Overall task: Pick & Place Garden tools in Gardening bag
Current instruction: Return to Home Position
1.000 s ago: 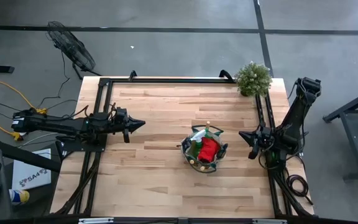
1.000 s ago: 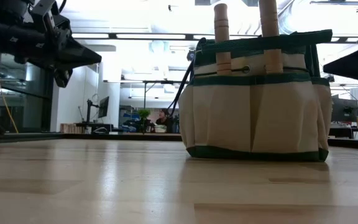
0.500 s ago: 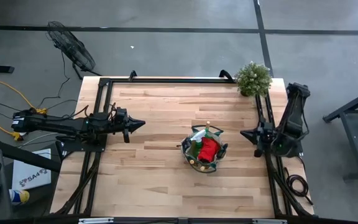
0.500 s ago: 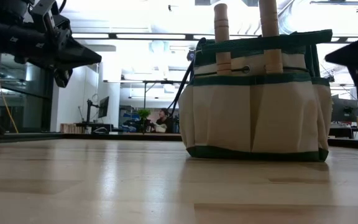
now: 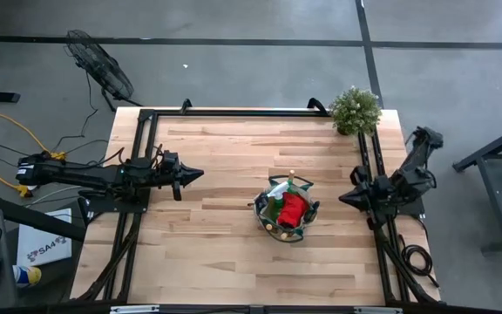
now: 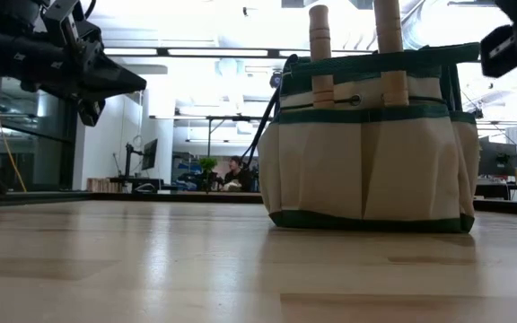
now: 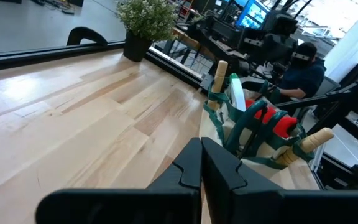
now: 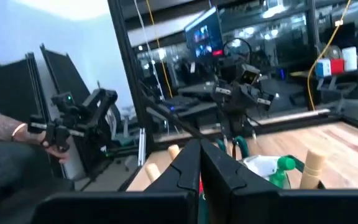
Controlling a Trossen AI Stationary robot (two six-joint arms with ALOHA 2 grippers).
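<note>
bag (image 5: 286,212): sits upright on the desk (image 5: 216,253), a bit right of centre and closer to the right arm than the left. Pale fabric, green trim, pockets round the side.
what's in it: a red glove (image 5: 293,209) sits on top, with a green spray bottle (image 8: 284,164) beside it. Three wooden handles (image 6: 319,45) poke straight up past the rim. Can't tell which tools they belong to.
left pincer (image 5: 200,174): hangs above the left side of the desk, aimed at the bag but well apart from it. Fingers pressed tight together, nothing between them.
right pincer (image 5: 342,197): up by the desk's right edge, just right of the bag, not touching it. Fingers also closed, holding nothing.
plant (image 5: 355,110): on the back right corner of the desk, well apart from the bag.
</note>
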